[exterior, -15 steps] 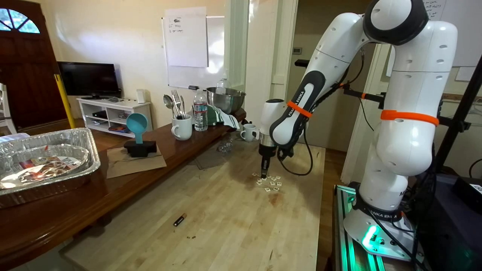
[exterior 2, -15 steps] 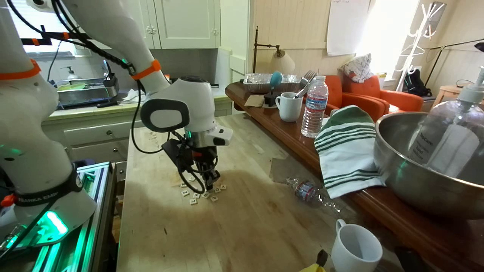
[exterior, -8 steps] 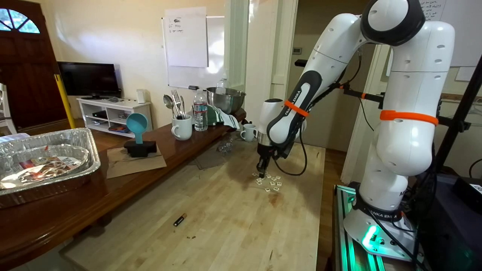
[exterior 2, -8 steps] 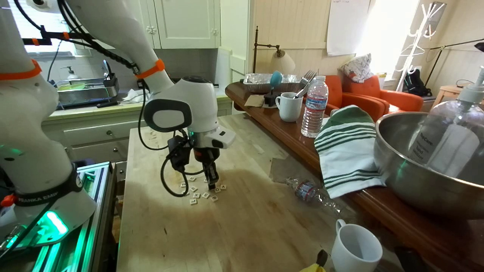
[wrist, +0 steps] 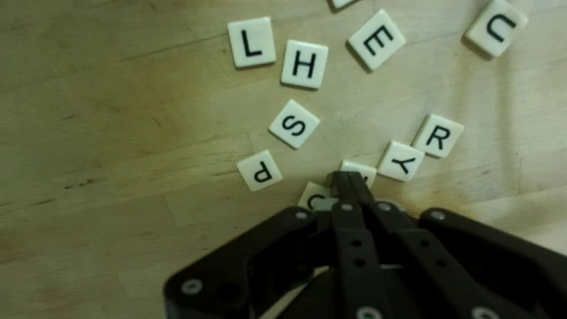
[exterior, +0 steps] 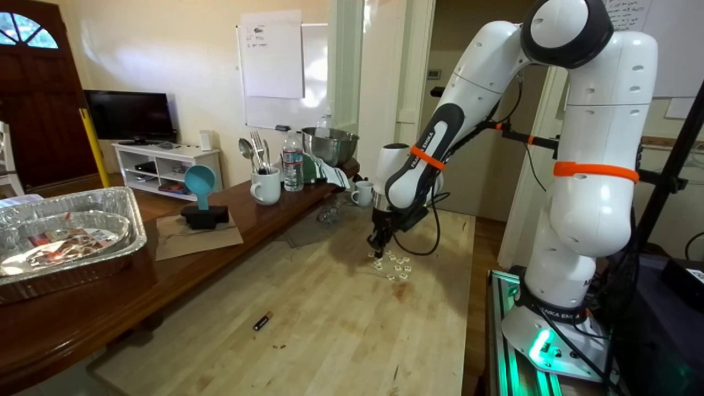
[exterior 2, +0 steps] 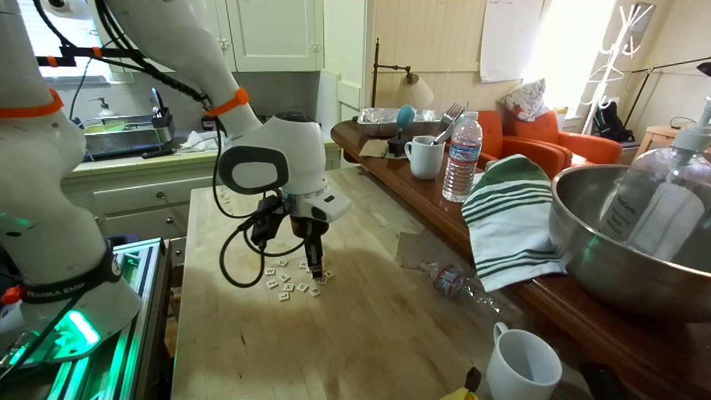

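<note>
At the lower middle of the wrist view, the black, jointed hand (wrist: 350,175) is narrow, its fingers (wrist: 350,221) together, partly hiding two small square cream letter tiles (wrist: 359,167). A cream Y tile (wrist: 401,161) and cream R tile (wrist: 438,135) lie just right, a cream P tile (wrist: 259,171) left, on the pale wooden counter (wrist: 110,141).

Tiles (wrist: 294,124) show L, H, E, U, S, P, R, Y; the robot base (exterior 2: 69,294) reads FRANKA.
</note>
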### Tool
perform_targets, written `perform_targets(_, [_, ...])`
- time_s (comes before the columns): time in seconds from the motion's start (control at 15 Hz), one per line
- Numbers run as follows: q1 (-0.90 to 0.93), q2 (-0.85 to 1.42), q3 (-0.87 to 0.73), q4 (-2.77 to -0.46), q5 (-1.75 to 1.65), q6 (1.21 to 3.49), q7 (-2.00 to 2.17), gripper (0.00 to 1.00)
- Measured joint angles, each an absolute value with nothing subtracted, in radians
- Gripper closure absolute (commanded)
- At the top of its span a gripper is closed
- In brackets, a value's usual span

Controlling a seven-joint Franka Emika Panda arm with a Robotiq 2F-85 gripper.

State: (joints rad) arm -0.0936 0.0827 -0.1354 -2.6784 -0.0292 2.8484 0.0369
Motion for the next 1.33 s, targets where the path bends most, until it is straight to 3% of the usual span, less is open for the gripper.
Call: perform_targets(1.33, [-0.095,0.138,-0.193,-2.605,-0.028,2.848,0.304,1.00])
